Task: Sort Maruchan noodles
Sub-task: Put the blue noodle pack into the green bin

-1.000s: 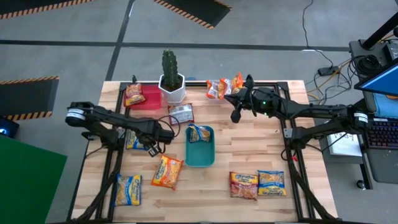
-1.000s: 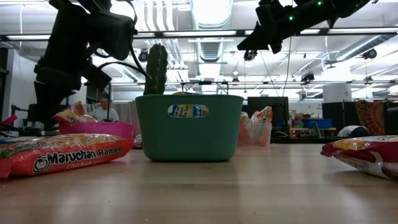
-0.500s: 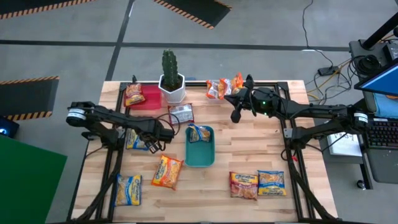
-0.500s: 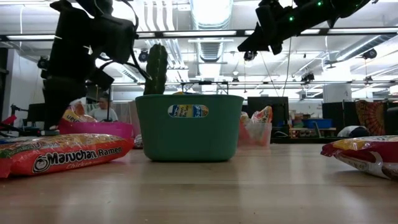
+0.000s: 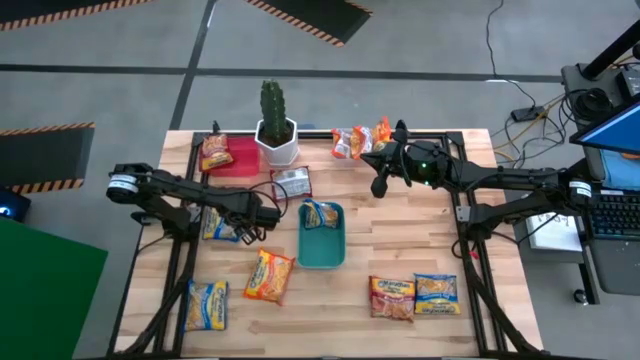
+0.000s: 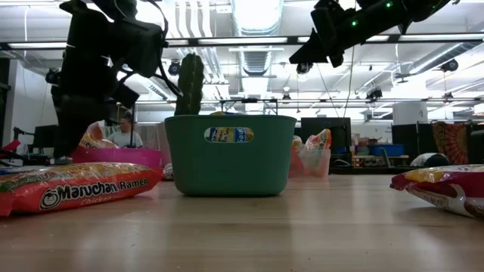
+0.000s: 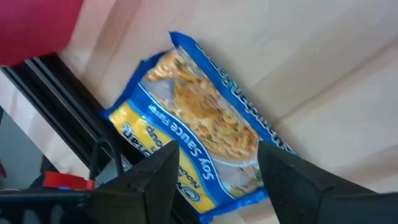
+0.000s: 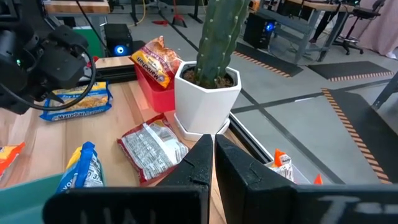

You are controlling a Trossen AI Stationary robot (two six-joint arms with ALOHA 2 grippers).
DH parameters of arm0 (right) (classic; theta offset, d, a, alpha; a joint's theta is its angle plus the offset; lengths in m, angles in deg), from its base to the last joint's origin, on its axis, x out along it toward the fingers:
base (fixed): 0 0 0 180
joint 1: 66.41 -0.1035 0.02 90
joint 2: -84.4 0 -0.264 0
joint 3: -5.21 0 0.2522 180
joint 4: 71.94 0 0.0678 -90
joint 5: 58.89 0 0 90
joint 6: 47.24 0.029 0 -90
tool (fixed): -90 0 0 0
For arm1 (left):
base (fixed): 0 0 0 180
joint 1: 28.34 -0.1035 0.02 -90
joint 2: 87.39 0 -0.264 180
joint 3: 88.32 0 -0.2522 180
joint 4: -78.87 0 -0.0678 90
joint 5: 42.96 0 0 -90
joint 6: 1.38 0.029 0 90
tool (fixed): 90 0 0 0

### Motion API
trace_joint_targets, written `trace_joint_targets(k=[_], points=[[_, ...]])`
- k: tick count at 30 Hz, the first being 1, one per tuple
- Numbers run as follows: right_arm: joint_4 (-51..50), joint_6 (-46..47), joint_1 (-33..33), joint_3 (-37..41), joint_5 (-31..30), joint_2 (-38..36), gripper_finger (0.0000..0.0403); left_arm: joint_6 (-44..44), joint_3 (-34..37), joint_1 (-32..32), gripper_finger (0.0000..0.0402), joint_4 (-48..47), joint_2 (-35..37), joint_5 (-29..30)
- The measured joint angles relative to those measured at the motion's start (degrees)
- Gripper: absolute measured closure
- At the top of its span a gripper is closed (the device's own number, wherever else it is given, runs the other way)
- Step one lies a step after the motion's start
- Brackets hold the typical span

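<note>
**Left gripper spread over a soy sauce packet**

The low view's nearest orange packet (image 6: 76, 190) reads "Maruchan Ramen". The left gripper (image 7: 214, 180) hangs with jaws apart, holding nothing, over a yellow-blue packet (image 7: 199, 121) marked "Soy Sauce", lying flat between the fingers. Beyond the green tray (image 5: 322, 240), the right gripper (image 5: 379, 186) stays clenched, empty, aloft.

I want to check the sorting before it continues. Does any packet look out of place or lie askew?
One thing stands out: a silver-white packet lies tilted on the bare table beside the cactus pot, in no tray. The green tray and the pink tray each hold one packet; several other packets lie loose.
</note>
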Motion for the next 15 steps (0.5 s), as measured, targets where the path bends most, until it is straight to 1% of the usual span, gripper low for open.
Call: trace_joint_targets(k=[4, 7, 12, 15], points=[[-0.06, -0.02, 0.0, 0.0, 0.0, 0.0, 0.0394, 0.26, 0.07, -0.17, 0.0179, 0.16, 0.0, 1.77], [-0.42, -0.04, 0.0, 0.0, 0.0, 0.0, 0.0394, 0.34, 0.77, -0.21, 0.0173, 0.76, 0.01, 1.77], [-1.24, 0.0, 0.0, 0.0, 0.0, 0.01, 0.0394, -0.1, 5.43, -0.28, 0.0178, 8.67, 0.2, -2.08], [-1.25, 0.05, 0.0, 0.0, 0.0, 0.02, 0.0394, -2.1, 8.01, -0.32, 0.0181, 10.73, 0.2, -2.83]])
